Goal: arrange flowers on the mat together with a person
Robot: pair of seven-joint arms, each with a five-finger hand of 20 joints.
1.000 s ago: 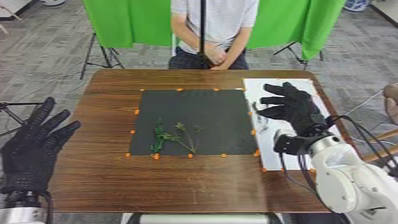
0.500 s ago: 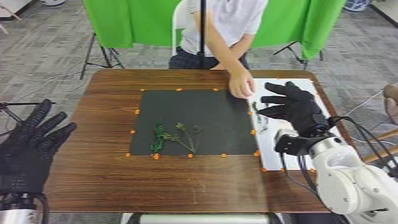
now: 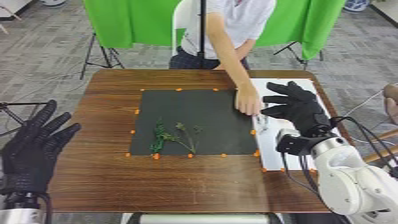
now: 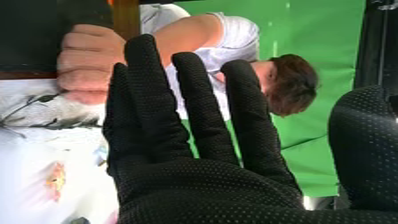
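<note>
In the head view my right hand [image 3: 297, 108] is over the white sheet, its fingers straight, holding nothing; in the right wrist view the same hand [image 4: 204, 185] has its fingers extended. My left hand [image 3: 34, 150] stays at the table's left edge, fingers spread. Two green sprigs, one denser [image 3: 158, 137] and one thin-branched [image 3: 187, 138], lie on the lower part of the dark mat [image 3: 191, 110]. A person's hand [image 3: 248, 102] is at the mat's right edge, beside the white sheet; the right wrist view has this person's hand [image 4: 87, 62] with curled fingers near a dark stem [image 4: 34, 100].
The white sheet [image 3: 282, 160] lies right of the mat, with some items on it under and near my right hand. Small orange markers [image 3: 155, 156] edge the mat. The brown table [image 3: 178, 185] extends around both. A black pole stands at the far edge.
The person's arm has stretched over the table from the far edge, and the hand has come down along the mat's right edge. My right hand has barely moved; my left hand has not moved.
</note>
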